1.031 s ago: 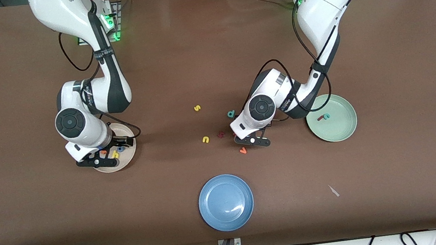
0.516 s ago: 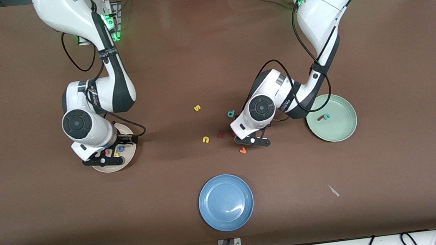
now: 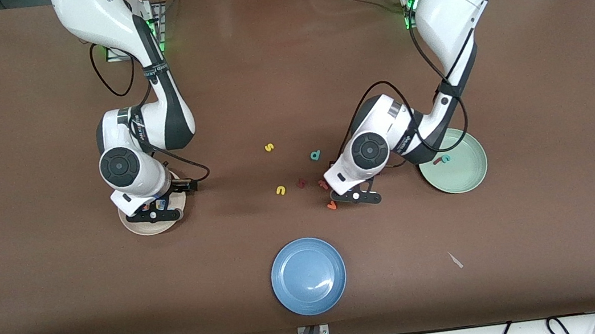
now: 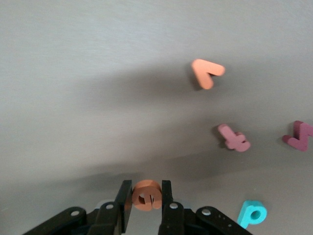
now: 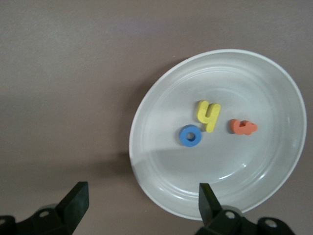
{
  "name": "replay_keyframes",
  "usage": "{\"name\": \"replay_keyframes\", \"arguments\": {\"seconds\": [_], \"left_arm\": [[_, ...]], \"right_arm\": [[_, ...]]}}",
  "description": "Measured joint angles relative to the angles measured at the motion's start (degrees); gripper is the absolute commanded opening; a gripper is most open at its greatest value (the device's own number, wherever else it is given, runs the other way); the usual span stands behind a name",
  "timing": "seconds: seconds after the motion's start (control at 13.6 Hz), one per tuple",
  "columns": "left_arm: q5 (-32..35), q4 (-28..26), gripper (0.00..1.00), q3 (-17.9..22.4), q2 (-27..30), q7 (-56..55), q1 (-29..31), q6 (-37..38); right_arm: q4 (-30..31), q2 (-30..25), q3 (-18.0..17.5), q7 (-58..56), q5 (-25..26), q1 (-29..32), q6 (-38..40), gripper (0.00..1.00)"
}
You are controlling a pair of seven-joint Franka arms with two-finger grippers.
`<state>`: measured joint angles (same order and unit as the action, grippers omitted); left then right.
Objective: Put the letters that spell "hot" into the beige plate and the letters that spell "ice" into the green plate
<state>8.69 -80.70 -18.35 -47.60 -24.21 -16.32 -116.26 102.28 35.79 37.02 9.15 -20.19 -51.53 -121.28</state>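
My left gripper (image 4: 146,198) is shut on the orange "e" (image 4: 146,195), just above the brown table beside the loose letters. In the front view that gripper (image 3: 355,196) hangs between the loose letters and the green plate (image 3: 471,178). That plate holds the teal "c" (image 3: 446,158) and the dark red "i" (image 3: 437,160). My right gripper (image 5: 142,198) stands open over the rim of the beige plate (image 5: 161,98), with nothing between its fingers. In this plate lie the yellow "h" (image 5: 209,115), the blue "o" (image 5: 190,135) and the orange "t" (image 5: 243,127).
Loose letters lie mid-table: yellow "s" (image 3: 269,147), yellow "n" (image 3: 280,190), teal "d" (image 3: 316,155), a dark red letter (image 3: 301,183), a pinkish-red one (image 4: 234,138) and an orange "v" (image 3: 331,205). A blue plate (image 3: 308,276) stands nearer the front camera.
The left gripper has closed on the orange "e" and shifted a little toward the green plate. The right arm has moved over the beige plate toward mid-table, staying open.
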Motion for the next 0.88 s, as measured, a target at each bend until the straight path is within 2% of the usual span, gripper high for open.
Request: {"name": "replay_keyframes", "arguments": {"seconds": [0.37,0.88], "left_arm": [[0.0,0.2,0.0,0.0,4.0,1.4,3.6,4.6],[0.0,0.1,0.0,0.2,6.5,16.8,13.7,8.9]], "right_arm": [[-1.4,0.0,0.0,0.0,0.0,-1.1,0.0,1.0],[-4.3,-0.4,0.2,0.0,-0.4,-1.1,5.3,1.0]]}}
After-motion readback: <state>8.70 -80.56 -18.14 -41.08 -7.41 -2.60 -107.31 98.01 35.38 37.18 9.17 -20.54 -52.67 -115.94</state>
